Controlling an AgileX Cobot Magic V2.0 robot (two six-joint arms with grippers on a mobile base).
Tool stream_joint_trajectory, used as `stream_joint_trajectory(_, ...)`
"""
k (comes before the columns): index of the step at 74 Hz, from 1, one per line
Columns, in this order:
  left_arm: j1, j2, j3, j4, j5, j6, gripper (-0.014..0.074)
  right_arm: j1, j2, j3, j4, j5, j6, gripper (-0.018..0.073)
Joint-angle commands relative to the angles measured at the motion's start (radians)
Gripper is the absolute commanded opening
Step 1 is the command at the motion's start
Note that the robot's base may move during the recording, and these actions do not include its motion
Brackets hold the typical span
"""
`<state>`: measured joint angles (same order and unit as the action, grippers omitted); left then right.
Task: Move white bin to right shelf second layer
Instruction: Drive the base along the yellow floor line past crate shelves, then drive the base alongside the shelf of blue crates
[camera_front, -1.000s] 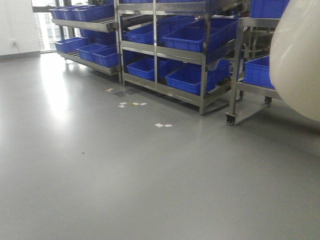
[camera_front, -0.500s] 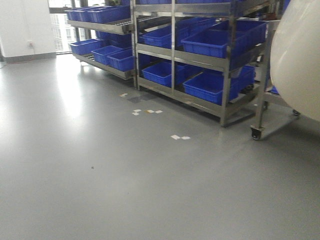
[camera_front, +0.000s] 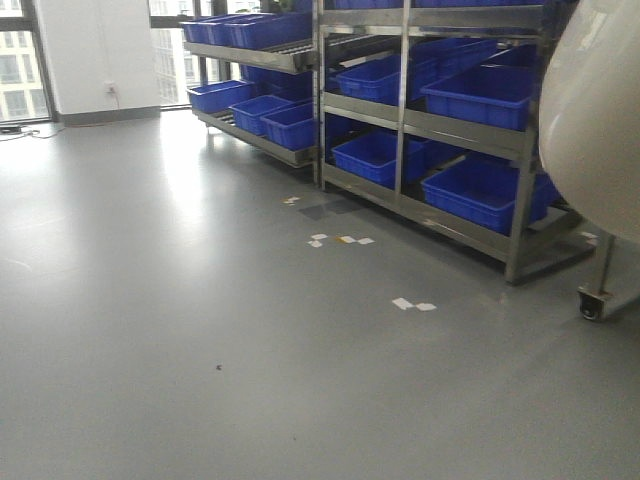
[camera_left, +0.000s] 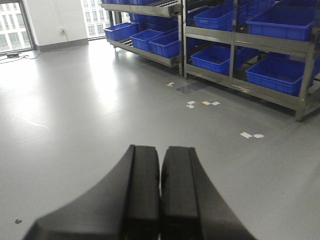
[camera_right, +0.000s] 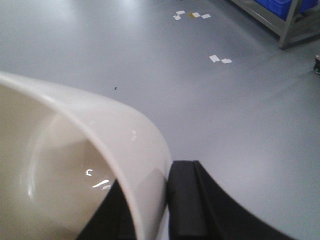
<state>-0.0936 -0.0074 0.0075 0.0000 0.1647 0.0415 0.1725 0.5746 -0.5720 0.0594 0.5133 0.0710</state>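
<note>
My right gripper (camera_right: 150, 212) is clamped on the rim of the white bin (camera_right: 75, 165), 1 finger inside the wall and 1 outside, so the whole tub hangs from that single pinch. My left gripper (camera_left: 160, 150) is closed on nothing, its 2 pads pressed together, pointing at bare floor in front of the steel rack (camera_front: 405, 130).

In the front view the bin is held in the air to the right of the rack and hides most of what stands there. Only a caster wheel (camera_front: 590, 308) shows below it, just right of the rack's end post. I cannot make out the roller level I am meant to reach.

The wall is glossy and gripped on 1 edge only, so I judge a sharp turn or stop of the base could make it swing or slide out. Because the bin blinds the front camera on that side, I could also clip the rack's end post or its blue crates (camera_front: 480, 95) while closing in.
</note>
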Motion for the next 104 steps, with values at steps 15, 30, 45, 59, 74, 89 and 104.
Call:
stream_joint_trajectory(15,-0.005,-0.014,0.037,0.000,-0.087,-0.003,0.0085,-0.007,-0.001,-0.031,0.009,-0.104,0.001,0.0056)
stream_joint_trajectory(30,-0.005,-0.014,0.037,0.000,-0.087,-0.003,0.0085,-0.007,-0.001,-0.031,0.009,-0.104,0.001,0.0056)
stream_joint_trajectory(45,-0.005,-0.014,0.037,0.000,-0.087,-0.003,0.0085,-0.007,-0.001,-0.031,0.009,-0.104,0.001,0.0056)
stream_joint_trajectory(59,-0.005,-0.014,0.037,0.000,-0.087,-0.003,0.0085,-0.007,-0.001,-0.031,0.009,-0.104,0.001,0.0056)
stream_joint_trajectory(74,-0.005,-0.014,0.037,0.000,-0.087,-0.003,0.0085,-0.007,-0.001,-0.031,0.009,-0.104,0.001,0.0056)
stream_joint_trajectory(89,-0.005,-0.014,0.037,0.000,-0.087,-0.003,0.0085,-0.007,-0.001,-0.031,0.009,-0.104,0.001,0.0056)
stream_joint_trajectory(104,-0.005,-0.014,0.037,0.000,-0.087,-0.003,0.0085,-0.007,-0.001,-0.031,0.009,-0.104,0.001,0.0056)
